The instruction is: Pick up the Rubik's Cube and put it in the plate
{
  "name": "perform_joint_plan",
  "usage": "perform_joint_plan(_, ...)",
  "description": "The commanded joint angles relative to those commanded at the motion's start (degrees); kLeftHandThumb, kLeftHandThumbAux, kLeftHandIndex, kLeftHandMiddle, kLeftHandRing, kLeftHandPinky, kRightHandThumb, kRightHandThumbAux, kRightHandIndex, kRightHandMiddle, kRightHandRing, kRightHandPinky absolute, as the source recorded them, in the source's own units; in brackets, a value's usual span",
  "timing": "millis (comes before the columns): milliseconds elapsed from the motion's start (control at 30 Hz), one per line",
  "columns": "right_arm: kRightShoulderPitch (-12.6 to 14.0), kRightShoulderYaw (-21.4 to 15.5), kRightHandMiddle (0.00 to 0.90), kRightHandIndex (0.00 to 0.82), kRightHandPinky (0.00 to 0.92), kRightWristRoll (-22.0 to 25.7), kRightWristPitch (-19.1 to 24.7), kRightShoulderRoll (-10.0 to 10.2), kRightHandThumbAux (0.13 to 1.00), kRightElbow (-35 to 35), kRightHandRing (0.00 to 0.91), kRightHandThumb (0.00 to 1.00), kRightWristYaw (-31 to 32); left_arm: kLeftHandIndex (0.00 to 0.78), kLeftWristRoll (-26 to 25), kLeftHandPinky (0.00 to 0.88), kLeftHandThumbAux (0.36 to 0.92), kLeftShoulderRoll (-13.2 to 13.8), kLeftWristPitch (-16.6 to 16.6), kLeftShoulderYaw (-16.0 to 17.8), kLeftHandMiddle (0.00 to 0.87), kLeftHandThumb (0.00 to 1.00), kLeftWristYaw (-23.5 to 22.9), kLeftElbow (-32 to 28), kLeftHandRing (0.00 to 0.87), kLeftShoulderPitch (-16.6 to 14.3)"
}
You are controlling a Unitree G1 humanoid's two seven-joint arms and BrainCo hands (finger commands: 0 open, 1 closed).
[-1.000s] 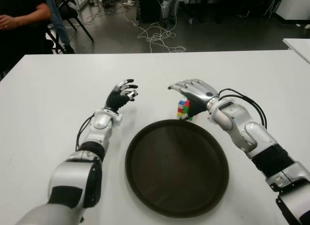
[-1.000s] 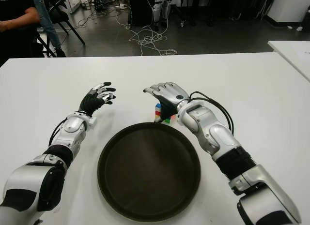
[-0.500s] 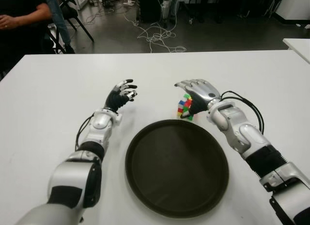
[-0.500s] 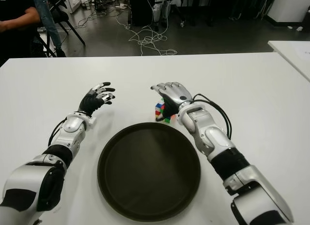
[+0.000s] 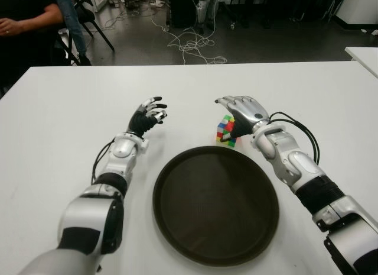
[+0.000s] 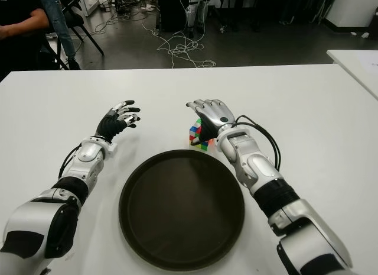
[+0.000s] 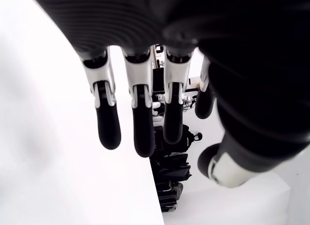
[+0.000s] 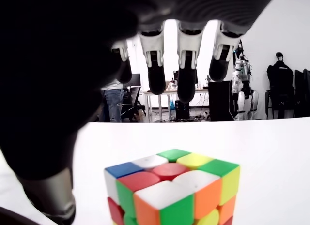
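The right hand (image 5: 243, 111) has moved closer over the Rubik's Cube (image 5: 225, 131), fingers apart, cube on the desk (image 5: 53, 127) just beyond the plate (image 5: 177, 168); left hand (image 5: 147, 116) open beside.

- This is a robotics lab or workshop, a working room rather than a home.
- A wide white table (image 5: 59, 109) fills the foreground, with the corner of a second white table (image 5: 363, 53) off to the right.
- Beyond it the floor (image 5: 266, 47) is dark and bare, with loose white cables (image 5: 192, 44) tangled across it.
- Dark equipment and stands (image 6: 177, 6) line the far side.
- The right wrist view shows another humanoid robot (image 8: 240, 89) standing by the far wall, next to desks and gear.
- A person (image 5: 23, 32) in dark clothes sits at the far left, beside a black chair (image 5: 88, 18).
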Motion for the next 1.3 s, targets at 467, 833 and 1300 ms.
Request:
perform_joint_plan(467,0.09,0.50,0.154,0.109,0.131,0.62,-1.27,0.00,0.749,0.01,0.165,0.000,2.01,0.184,0.47,0.370,0.728,-0.06,-0.31,-0.44,0.275,0.174,0.81,-0.09,0.320,0.09)
perform_joint_plan(833,0.34,0.56,0.162,0.116,0.146,0.48,-1.83,0.21,0.765,0.16,0.179,0.000,1.74,0.191,1.06,0.378,0.738,-0.05,-0.85,-1.15,0.280,0.165,1.90,-0.14,0.324,0.21)
perform_joint_plan(1300,0.32,1.42,0.156,0.111,0.141,0.84,-4.34,0.90,0.765,2.32,0.170,0.000,2.61,0.194,1.07,0.364,0.758,-0.15,-1.84,-0.95,0.287,0.195,1.70,-0.16,0.322,0.32)
